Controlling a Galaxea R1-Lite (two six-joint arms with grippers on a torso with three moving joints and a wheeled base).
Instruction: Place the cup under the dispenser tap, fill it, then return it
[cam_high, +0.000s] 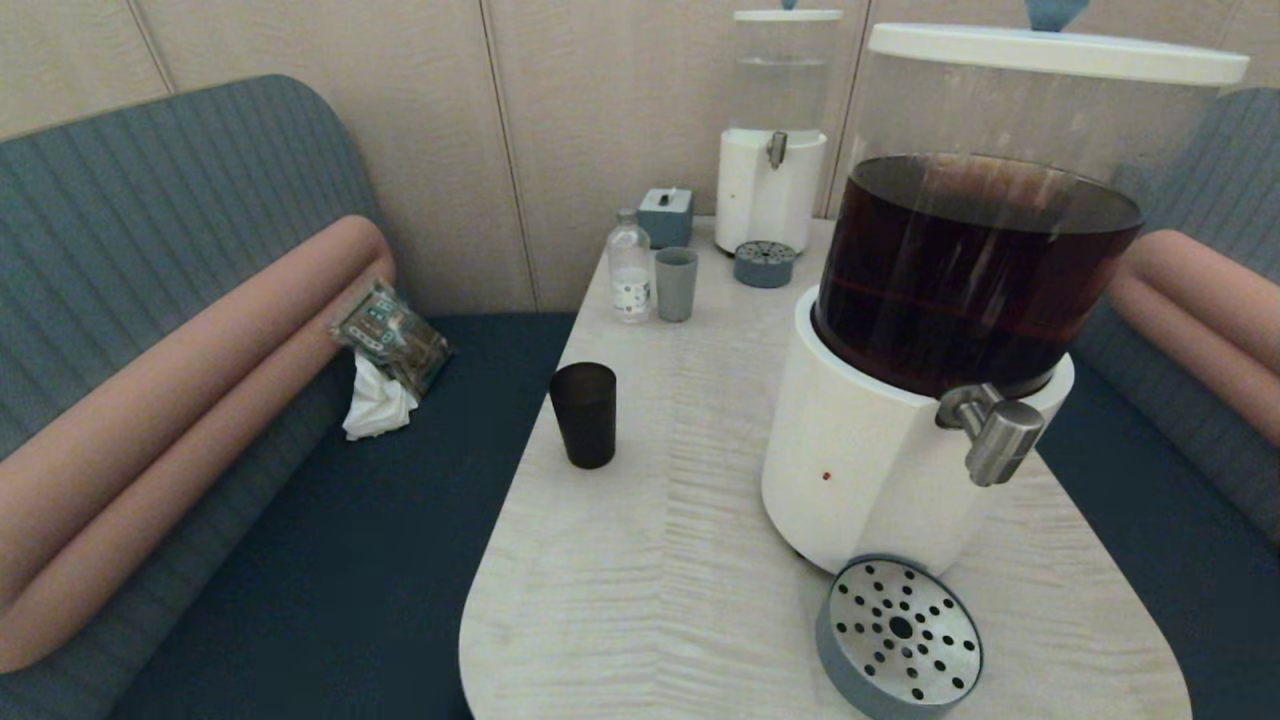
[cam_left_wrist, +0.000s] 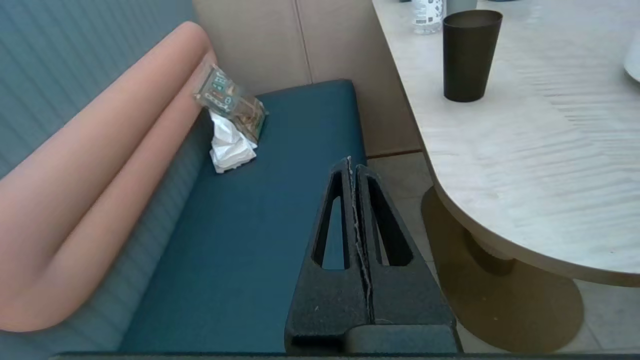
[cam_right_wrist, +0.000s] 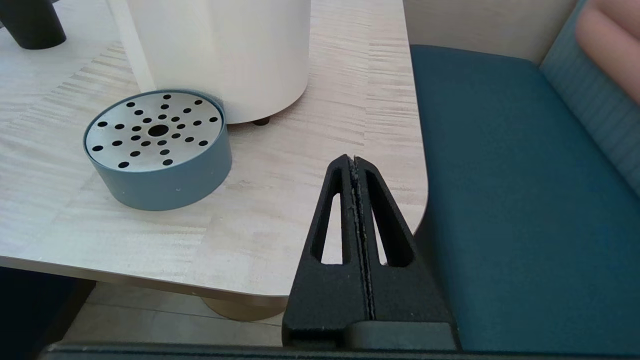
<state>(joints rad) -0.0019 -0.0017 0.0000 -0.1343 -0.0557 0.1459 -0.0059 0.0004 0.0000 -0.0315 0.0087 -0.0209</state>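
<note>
The black cup (cam_high: 584, 414) stands upright and empty near the table's left edge; it also shows in the left wrist view (cam_left_wrist: 469, 55). The steel dispenser tap (cam_high: 995, 435) juts from the white base of the big dispenser (cam_high: 870, 460) holding dark brown liquid. A round grey drip tray (cam_high: 899, 636) with a perforated steel top lies below the tap, also seen as the drip tray (cam_right_wrist: 157, 147). My left gripper (cam_left_wrist: 351, 162) hangs shut and empty over the blue seat, short of the table. My right gripper (cam_right_wrist: 353, 160) is shut and empty at the table's near right corner.
At the back stand a clear-liquid dispenser (cam_high: 775, 150) with its own small tray (cam_high: 765, 264), a plastic bottle (cam_high: 629, 266), a grey-blue cup (cam_high: 676, 284) and a small box (cam_high: 666, 216). A wrapper and crumpled tissue (cam_high: 385, 365) lie on the left bench. Benches flank the table (cam_high: 660, 560).
</note>
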